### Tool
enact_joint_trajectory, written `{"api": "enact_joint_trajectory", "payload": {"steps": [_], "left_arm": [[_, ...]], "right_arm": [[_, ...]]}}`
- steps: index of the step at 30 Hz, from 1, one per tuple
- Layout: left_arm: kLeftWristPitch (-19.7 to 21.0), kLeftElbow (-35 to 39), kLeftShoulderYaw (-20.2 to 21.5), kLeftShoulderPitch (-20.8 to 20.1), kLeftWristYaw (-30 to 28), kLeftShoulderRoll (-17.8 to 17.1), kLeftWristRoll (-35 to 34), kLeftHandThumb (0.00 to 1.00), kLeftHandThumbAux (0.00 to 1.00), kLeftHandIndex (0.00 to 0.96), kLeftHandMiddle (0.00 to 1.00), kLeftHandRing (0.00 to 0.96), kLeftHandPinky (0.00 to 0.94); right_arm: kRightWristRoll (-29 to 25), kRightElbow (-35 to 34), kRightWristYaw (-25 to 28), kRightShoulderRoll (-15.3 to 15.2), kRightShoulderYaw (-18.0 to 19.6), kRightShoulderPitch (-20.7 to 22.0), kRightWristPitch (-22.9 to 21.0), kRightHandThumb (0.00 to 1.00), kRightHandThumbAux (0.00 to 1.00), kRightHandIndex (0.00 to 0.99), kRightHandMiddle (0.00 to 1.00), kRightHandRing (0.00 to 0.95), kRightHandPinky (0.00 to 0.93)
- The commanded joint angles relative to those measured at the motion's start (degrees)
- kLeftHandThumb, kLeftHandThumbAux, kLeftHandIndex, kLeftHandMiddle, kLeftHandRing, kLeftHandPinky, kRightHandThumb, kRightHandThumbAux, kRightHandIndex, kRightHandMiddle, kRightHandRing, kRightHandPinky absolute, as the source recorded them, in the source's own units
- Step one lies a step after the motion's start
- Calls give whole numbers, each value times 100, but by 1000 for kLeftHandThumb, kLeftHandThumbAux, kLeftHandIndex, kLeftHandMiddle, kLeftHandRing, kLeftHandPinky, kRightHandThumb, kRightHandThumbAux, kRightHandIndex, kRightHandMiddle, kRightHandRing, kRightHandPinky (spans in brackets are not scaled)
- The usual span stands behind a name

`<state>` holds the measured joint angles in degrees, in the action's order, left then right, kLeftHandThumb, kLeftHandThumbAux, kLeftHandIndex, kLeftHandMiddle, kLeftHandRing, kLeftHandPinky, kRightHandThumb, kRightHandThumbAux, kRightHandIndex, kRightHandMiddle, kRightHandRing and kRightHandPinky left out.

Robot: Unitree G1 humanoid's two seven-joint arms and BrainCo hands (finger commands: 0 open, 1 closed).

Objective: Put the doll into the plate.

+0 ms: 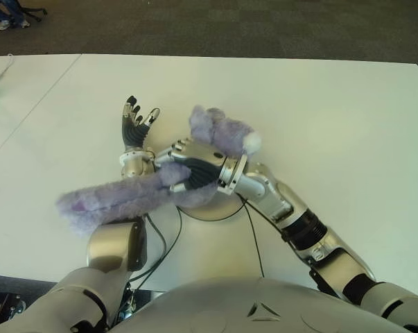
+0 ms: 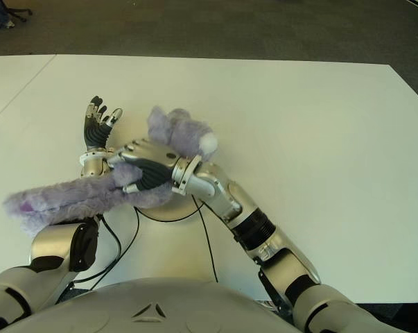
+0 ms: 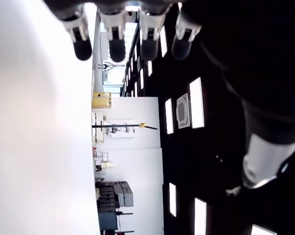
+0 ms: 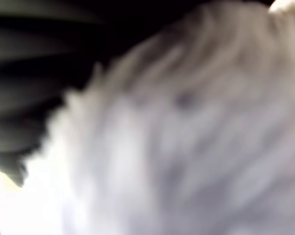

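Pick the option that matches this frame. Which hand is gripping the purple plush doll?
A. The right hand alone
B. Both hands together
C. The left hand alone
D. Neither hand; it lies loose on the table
A: the right hand is curled around the doll above the plate, while the left hand stands just beyond with its fingers spread, holding nothing.

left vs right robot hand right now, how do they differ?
The right robot hand is curled around the purple doll, above the plate; the left robot hand holds nothing. The right one's fingers are closed on fur and lie sideways; the left one's fingers are spread and point away from the robot. Both are silver with dark finger pads, over the white table.
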<state>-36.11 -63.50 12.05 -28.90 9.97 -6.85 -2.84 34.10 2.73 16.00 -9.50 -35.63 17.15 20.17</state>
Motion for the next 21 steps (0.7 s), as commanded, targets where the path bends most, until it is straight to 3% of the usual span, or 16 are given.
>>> {"api": "enact_joint_trajectory", "payload": {"steps": [1,4,5,8,9,10,11,12,13,21], "left_arm": [[629,-1167,-209,1337,299,619,299,0,574,129,189,116,50],[843,-1208,-136,1329,363,575,244,0,571,127,189,121,65],[889,-1214,-120,1325,379,565,233,0,576,121,182,123,73],[949,-1236,-57,1344,345,536,182,0,582,113,173,124,81],[960,-1246,-26,1346,310,528,158,0,586,108,168,127,91],[950,-1249,15,1336,260,539,118,0,587,107,167,128,93],[941,-1250,43,1329,227,549,93,0,585,106,164,131,106],[924,-1258,69,1316,202,575,74,0,584,106,164,132,108],[918,-1265,88,1305,184,591,63,0,583,106,165,133,105],[617,-1280,235,1284,-123,678,-48,0,553,110,187,145,90]], "right_arm": [[-72,485,-78,-115,-76,-1141,-606,698,721,437,756,748,761],[-291,296,-95,-81,25,-1486,-743,694,722,431,745,744,728],[-323,253,-100,-71,37,-1566,-770,682,724,425,707,707,665],[-263,198,-182,-48,-32,-1766,-822,673,726,417,653,655,589],[-189,226,-234,-36,-85,-1809,-830,264,594,279,363,373,390],[-63,175,-222,-57,-149,-1850,-908,154,563,243,289,300,338],[21,128,-204,-74,-188,-1878,-968,101,519,93,140,153,188],[107,106,-137,-115,-227,-1862,-1026,92,511,67,115,128,162],[165,112,-98,-137,-254,-1843,-1060,77,471,16,28,32,40],[515,-17,123,-274,-389,-1550,-1013,61,360,0,0,0,0]]}}
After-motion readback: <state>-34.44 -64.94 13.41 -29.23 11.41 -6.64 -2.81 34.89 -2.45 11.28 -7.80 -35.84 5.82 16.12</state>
